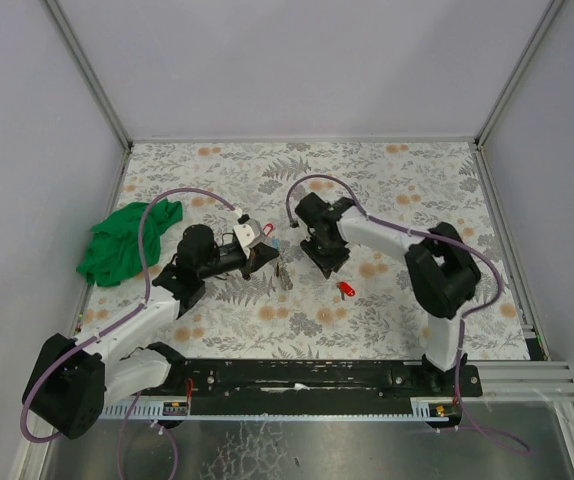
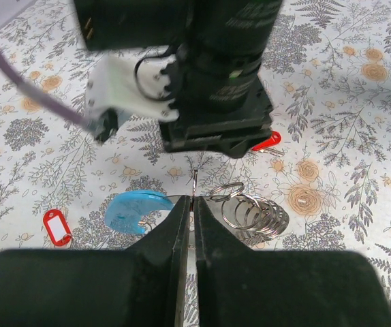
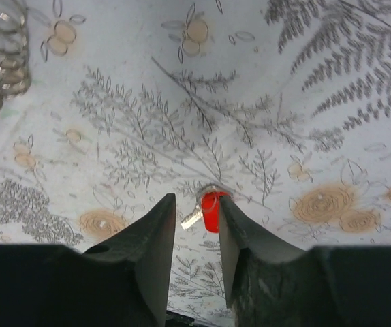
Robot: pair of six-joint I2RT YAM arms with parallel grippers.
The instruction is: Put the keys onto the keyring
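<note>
Keyring is held up over middle of floral table, its thin wire pinched btwn pressed-together fingers of left gripper. Right gripper spread, w/ red-tagged key lying on table, seen btwn its fingertips.

Your bench: white, printed with grey ferns and orange blossoms. Ahead of your black right gripper, a red-tagged key; by the fingertips of your black left gripper, the light-blue arc of the keyring.
</note>
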